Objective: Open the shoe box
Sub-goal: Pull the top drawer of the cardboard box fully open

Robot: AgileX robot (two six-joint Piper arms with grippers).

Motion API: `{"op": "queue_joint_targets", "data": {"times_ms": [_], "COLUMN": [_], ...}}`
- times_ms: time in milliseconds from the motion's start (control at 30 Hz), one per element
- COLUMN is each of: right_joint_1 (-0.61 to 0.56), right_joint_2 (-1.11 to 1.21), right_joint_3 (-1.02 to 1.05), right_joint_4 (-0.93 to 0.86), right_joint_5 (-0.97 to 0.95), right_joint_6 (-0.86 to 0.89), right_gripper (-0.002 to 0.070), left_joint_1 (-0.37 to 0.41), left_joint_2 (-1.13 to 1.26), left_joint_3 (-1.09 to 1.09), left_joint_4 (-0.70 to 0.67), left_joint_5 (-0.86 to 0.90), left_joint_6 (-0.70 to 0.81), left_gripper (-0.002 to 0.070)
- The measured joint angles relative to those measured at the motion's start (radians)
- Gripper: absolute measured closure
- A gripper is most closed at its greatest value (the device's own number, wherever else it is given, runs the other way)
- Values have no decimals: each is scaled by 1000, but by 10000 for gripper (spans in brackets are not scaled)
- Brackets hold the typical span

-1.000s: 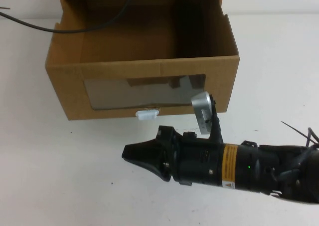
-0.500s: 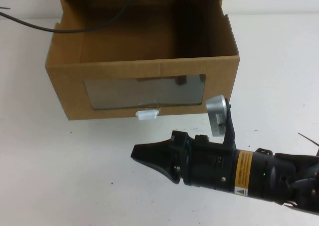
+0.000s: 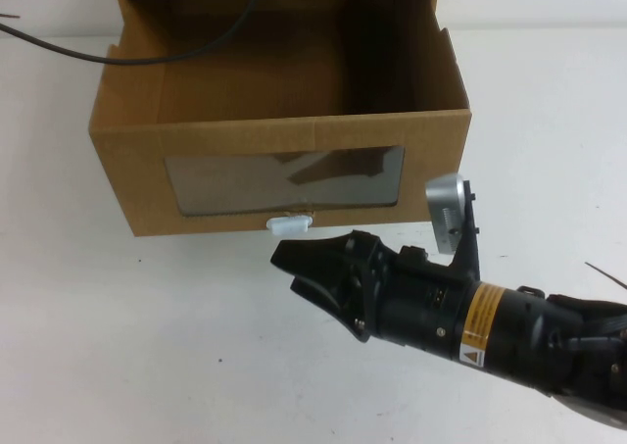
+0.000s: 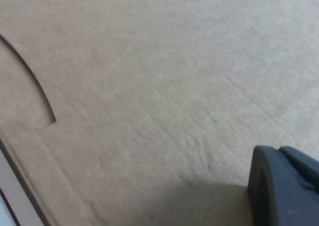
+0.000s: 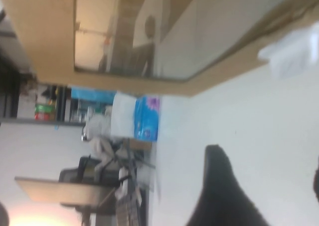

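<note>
Just beyond right claw, shoe box

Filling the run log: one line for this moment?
right gripper open, short of tab | left gripper against cardboard | box front shut

Brown cardboard shoe box sits upright on white worktop, top open; clear window in front wall w/ small white tab at btm edge.

Looks like a lab or workroom: white table across the high view, black cable at its upper left; the right wrist view shows cluttered furniture and a blue packet behind.
</note>
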Motion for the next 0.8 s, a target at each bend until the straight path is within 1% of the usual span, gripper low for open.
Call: {"op": "queue_joint_targets", "data": {"times_ms": [200,433,700,800], "right_joint_1": [0,0,0,0], "right_joint_2": [23,98,128,132], "right_joint_3": [0,-13,-74,-88], "right_joint_4": [107,149,158,160], "right_joint_5": [-9,-95,-108,-96], "right_joint_6": [-63,-68,-73,-75], "right_gripper": [365,375,377,400], "left_joint_1": [0,0,0,0], "left_joint_2": [0,0,0,0], "left_joint_3": [0,0,0,0], "left_joint_4": [0,0,-1,-1], "left_joint_5": [0,0,0,0], "left_joint_6": [0,0,-2,-1], "left_gripper": [680,680,678,678]}}
